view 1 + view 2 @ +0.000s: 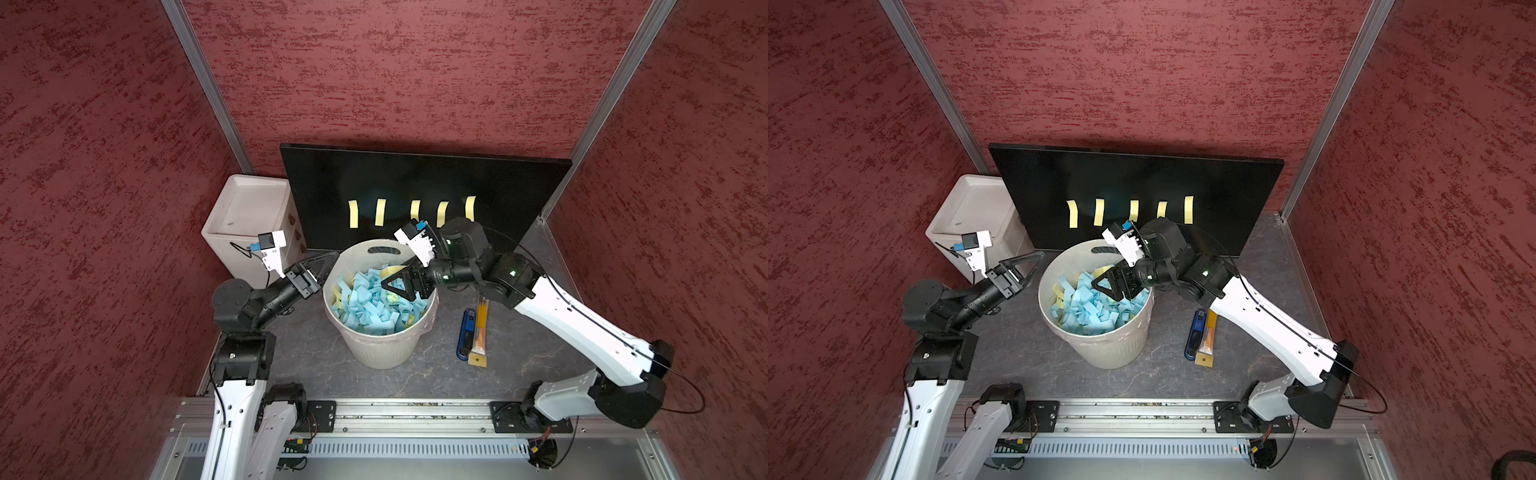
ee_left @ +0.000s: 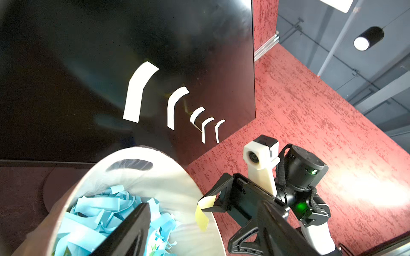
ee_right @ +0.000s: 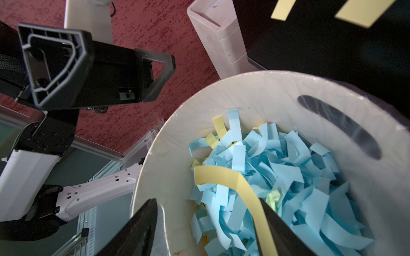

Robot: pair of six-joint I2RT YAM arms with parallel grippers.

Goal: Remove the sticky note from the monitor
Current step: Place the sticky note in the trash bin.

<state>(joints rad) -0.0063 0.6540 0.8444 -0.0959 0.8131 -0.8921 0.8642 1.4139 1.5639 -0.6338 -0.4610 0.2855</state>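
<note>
**Sticky note clings to one finger of the right claw, above the bin**

Sticky note point(image 3: 233, 177), a narrow yellow strip, is off the monitor point(image 1: 415, 174) and hangs over the mouth of the waste bin point(image 1: 374, 353), which stands mid-desk point(image 1: 374, 386) in front of the screen. The right gripper point(image 3: 207, 200) has its jaws spread and pinches nothing. The strip is stuck along the inner face of one of its fingers point(image 3: 286, 235) and arches out past the tip. Its long axis runs with the finger, and its free end curls over the blue and yellow strips lying in the bin.

The strip therefore lies directly above where it should fall, and what holds it is likely its glue, not a grip. The coming move probably turns on that: a shake, a wipe against the rim, or help from the other arm.

The left gripper point(image 1: 328, 266) hovers just beside the bin's left rim, jaws apart and empty, pointing across the mouth toward the strip.

Five more yellow notes point(image 1: 415, 210) sit in a row low on the monitor, which stands along the desk's back edge. Each lies upright on the glass, beyond the bin from both claws, and the right arm is nearest the row's right end.
</note>
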